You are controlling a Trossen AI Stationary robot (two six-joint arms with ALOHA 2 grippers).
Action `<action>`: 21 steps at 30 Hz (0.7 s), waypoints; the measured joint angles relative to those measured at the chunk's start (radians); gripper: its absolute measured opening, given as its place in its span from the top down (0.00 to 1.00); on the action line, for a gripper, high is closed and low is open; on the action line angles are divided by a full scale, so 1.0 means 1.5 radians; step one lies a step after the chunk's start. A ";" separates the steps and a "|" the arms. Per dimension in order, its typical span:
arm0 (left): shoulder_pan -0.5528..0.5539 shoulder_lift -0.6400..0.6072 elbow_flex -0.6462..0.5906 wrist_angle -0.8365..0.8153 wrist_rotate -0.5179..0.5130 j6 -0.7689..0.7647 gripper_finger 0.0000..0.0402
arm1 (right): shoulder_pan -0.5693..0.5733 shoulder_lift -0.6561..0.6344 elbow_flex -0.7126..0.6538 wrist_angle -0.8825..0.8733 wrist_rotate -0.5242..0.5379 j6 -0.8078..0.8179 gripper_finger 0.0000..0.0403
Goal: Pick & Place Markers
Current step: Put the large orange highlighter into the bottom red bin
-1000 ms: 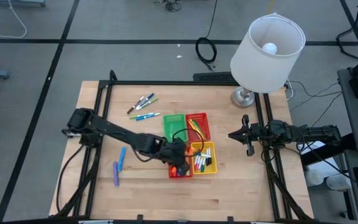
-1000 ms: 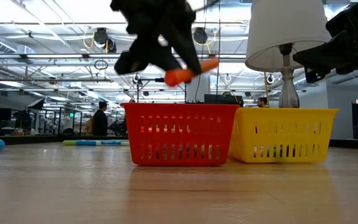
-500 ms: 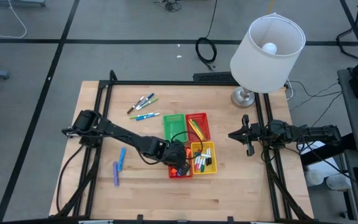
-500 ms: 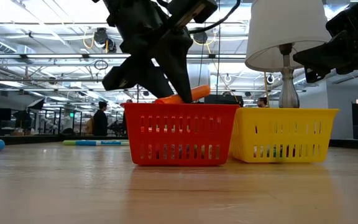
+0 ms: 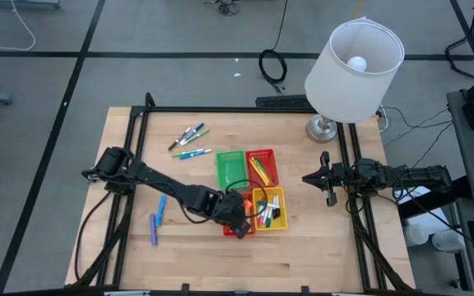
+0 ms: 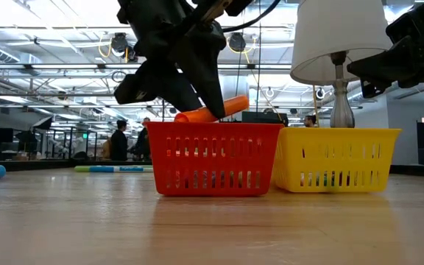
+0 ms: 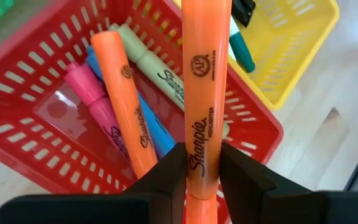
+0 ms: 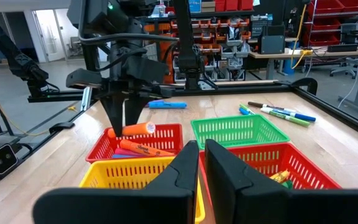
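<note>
Between our left gripper fingers, clamped near one end, sits the orange marker, just above the red basket. We judge it light, stiff and smooth; gripping mid-barrel is steadier. Our right gripper, nearly closed on nothing, waits well apart.

- The orange marker runs off the left wrist picture at both ends.
- In the high view the left gripper covers most of the near red basket.
- The lamp is cut off at the low view's top.
</note>
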 joint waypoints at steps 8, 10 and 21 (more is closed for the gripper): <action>0.002 0.000 0.000 0.000 -0.005 0.008 0.77 | 0.000 0.000 0.000 0.000 0.000 0.000 0.96; 0.002 0.000 0.000 0.000 -0.005 0.010 0.77 | 0.000 0.000 0.000 0.000 0.000 0.000 0.96; 0.006 0.000 0.000 -0.001 -0.005 0.023 0.63 | 0.000 0.000 0.000 0.000 0.000 0.000 0.96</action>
